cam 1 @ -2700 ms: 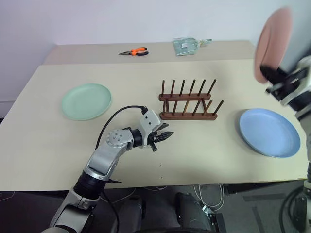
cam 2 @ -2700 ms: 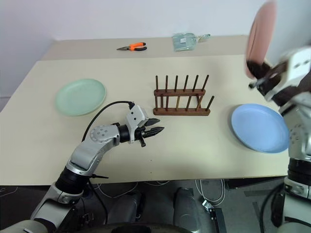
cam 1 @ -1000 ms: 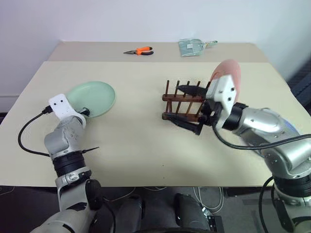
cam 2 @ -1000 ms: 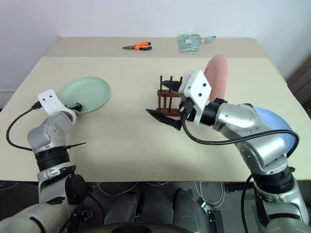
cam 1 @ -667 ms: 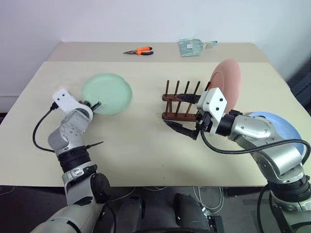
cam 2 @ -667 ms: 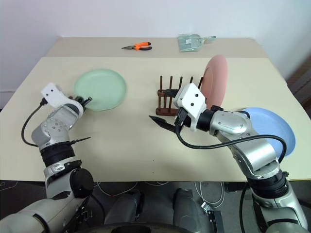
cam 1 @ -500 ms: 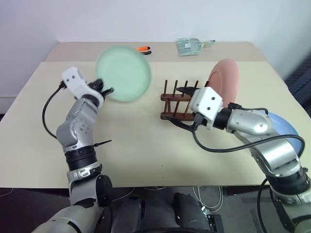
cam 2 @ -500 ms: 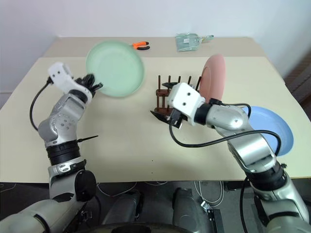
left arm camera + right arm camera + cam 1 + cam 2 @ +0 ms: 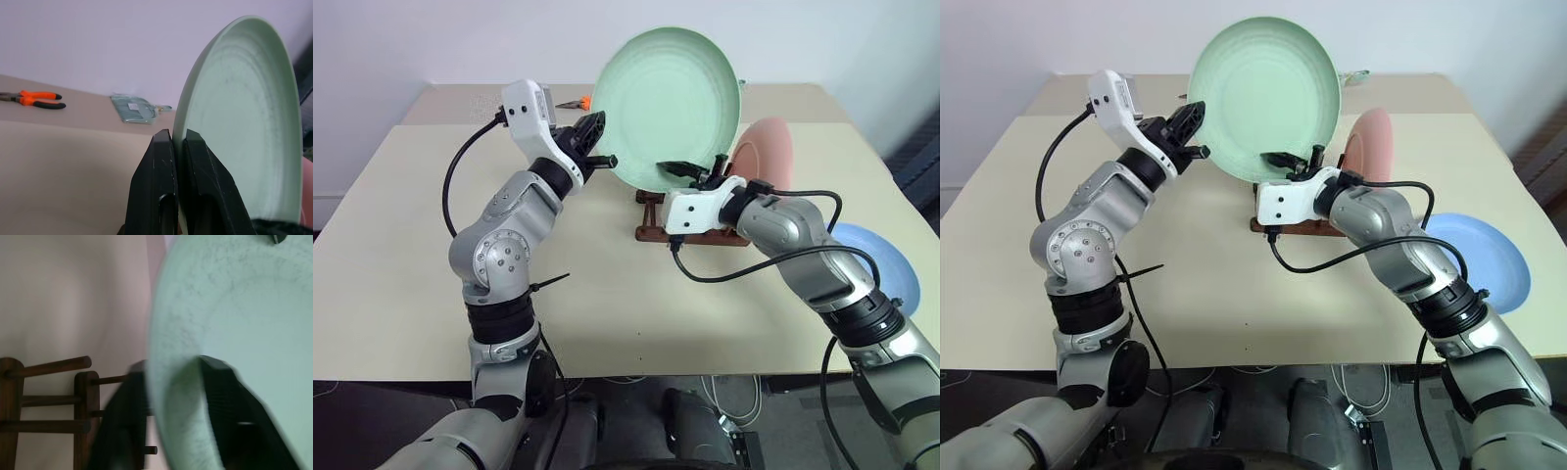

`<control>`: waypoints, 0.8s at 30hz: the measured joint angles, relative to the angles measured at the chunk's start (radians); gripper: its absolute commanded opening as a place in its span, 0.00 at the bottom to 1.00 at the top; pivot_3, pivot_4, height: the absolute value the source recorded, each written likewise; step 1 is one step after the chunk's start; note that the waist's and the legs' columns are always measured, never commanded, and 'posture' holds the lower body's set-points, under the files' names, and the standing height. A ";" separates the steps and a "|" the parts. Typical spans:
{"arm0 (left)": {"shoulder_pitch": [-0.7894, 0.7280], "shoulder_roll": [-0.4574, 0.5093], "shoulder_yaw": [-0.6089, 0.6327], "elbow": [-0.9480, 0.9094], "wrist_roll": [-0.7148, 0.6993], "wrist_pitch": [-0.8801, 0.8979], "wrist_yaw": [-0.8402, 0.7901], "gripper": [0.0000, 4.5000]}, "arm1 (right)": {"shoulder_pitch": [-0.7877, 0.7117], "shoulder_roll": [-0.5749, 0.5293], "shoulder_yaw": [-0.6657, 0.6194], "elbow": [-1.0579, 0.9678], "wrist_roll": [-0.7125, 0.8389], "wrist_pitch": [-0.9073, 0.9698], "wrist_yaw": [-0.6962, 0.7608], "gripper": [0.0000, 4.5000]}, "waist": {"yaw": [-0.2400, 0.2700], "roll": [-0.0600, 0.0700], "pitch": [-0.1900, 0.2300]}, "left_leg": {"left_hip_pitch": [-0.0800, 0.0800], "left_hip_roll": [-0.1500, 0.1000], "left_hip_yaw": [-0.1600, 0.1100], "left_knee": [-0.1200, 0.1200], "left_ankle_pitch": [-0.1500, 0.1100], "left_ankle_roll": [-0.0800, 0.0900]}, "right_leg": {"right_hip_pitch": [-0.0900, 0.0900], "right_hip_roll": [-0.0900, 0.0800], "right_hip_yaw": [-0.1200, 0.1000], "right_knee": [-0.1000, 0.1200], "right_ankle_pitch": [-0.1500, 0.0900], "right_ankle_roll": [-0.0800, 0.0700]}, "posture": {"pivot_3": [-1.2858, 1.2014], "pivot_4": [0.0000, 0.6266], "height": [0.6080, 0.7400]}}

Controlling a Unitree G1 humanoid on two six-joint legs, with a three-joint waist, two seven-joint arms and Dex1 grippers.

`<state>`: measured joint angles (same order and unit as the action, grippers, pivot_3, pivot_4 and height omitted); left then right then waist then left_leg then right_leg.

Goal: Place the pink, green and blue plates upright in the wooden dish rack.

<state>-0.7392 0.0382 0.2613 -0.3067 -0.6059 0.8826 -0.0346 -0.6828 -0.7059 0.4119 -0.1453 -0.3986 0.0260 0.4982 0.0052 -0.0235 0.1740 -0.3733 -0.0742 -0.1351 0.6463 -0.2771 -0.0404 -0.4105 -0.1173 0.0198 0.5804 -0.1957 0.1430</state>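
Note:
The green plate (image 9: 671,103) hangs in the air, tilted nearly upright, above the wooden dish rack (image 9: 49,401). My left gripper (image 9: 599,142) is shut on the plate's left rim, pinching it thinly in the left wrist view (image 9: 178,134). My right gripper (image 9: 690,164) reaches up to the same plate's lower edge, just in front of the rack. The pink plate (image 9: 771,157) stands upright at the rack's right end. At the table's right edge the blue plate (image 9: 876,259) lies flat.
Orange pliers (image 9: 34,99) and a clear packet (image 9: 134,108) lie on the far table behind. My right forearm crosses in front of the rack (image 9: 651,232) and hides most of it. The cream tabletop (image 9: 401,255) spreads to the left.
The pink plate went from the raised right gripper into the rack. My left gripper took the green plate off the table and swung it up and right. The right gripper moved to its lower edge.

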 measured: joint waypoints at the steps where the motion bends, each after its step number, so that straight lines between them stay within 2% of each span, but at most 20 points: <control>1: 0.000 0.000 0.012 0.001 -0.009 -0.001 0.003 0.15 | 0.004 0.005 -0.006 -0.001 -0.006 -0.010 -0.004 0.00 | 0.000 0.000 0.000 | 0.000 0.000 0.000 0.000 0.000 0.000 | 0.000 0.000 0.000 0.000 0.000 0.000 | 0.52 0.24 1.00; 5: -0.044 -0.024 0.132 0.050 -0.072 -0.088 0.065 0.56 | 0.056 0.072 -0.073 -0.013 0.036 0.012 -0.007 0.00 | 0.006 -0.001 0.001 | 0.000 0.000 -0.001 0.000 0.000 -0.001 | 0.000 0.000 0.000 0.000 0.000 -0.001 | 0.52 0.24 1.00; 8: -0.073 0.061 0.188 0.096 -0.035 -0.191 0.090 0.56 | 0.101 0.149 -0.186 -0.074 0.188 0.101 0.012 0.00 | 0.003 0.000 0.001 | 0.000 0.000 -0.001 -0.001 0.001 -0.002 | 0.000 0.001 0.000 0.000 0.001 -0.001 | 0.52 0.24 1.00; 10: -0.036 0.150 0.163 0.117 0.027 -0.251 0.048 0.56 | 0.118 0.213 -0.292 -0.159 0.360 0.223 0.037 0.00 | 0.003 0.000 0.001 | 0.000 0.000 -0.001 -0.001 0.001 -0.002 | 0.000 0.001 0.000 -0.001 0.001 -0.001 | 0.52 0.24 1.00; 13: 0.081 0.261 0.062 0.125 0.099 -0.301 -0.085 0.56 | 0.124 0.307 -0.462 -0.281 0.639 0.459 0.023 0.00 | 0.007 0.000 0.000 | 0.000 0.000 -0.002 -0.001 0.000 0.000 | 0.001 0.001 0.000 0.000 0.001 -0.002 | 0.52 0.24 1.00; 15: 0.209 0.329 -0.053 0.094 0.103 -0.298 -0.239 0.56 | 0.121 0.385 -0.609 -0.337 0.899 0.645 -0.053 0.00 | 0.008 0.001 0.000 | 0.000 0.000 -0.002 -0.001 0.000 0.000 | 0.001 0.000 0.000 -0.001 0.000 -0.003 | 0.52 0.24 1.00; 18: 0.382 0.409 -0.231 0.031 0.068 -0.253 -0.471 0.56 | 0.120 0.411 -0.760 -0.364 1.176 0.842 -0.178 0.00 | 0.005 0.003 0.002 | -0.001 0.001 -0.002 -0.001 0.000 0.001 | -0.001 0.000 0.001 0.000 -0.001 -0.006 | 0.52 0.24 1.00; 21: 0.464 0.477 -0.357 -0.056 0.049 -0.234 -0.623 0.56 | 0.132 0.402 -0.806 -0.366 1.291 0.935 -0.266 0.00 | -0.001 0.007 0.004 | 0.000 0.002 -0.001 -0.003 0.000 0.001 | -0.002 0.001 0.000 0.000 -0.002 -0.009 | 0.52 0.24 1.00; 24: 0.470 0.482 -0.414 -0.107 0.049 -0.233 -0.673 0.56 | 0.137 0.402 -0.824 -0.355 1.379 0.980 -0.336 0.00 | -0.003 0.011 0.003 | 0.000 0.002 0.000 -0.003 0.000 0.001 | -0.002 0.001 0.000 0.000 -0.002 -0.009 | 0.52 0.24 1.00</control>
<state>-0.2692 0.5200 -0.1530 -0.4135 -0.5569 0.6500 -0.7081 -0.5459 -0.3036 -0.4118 -0.5002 0.9800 1.0057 0.1626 0.0027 -0.0123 0.1775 -0.3732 -0.0718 -0.1354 0.6437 -0.2774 -0.0395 -0.4123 -0.1164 0.0202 0.5806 -0.1978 0.1336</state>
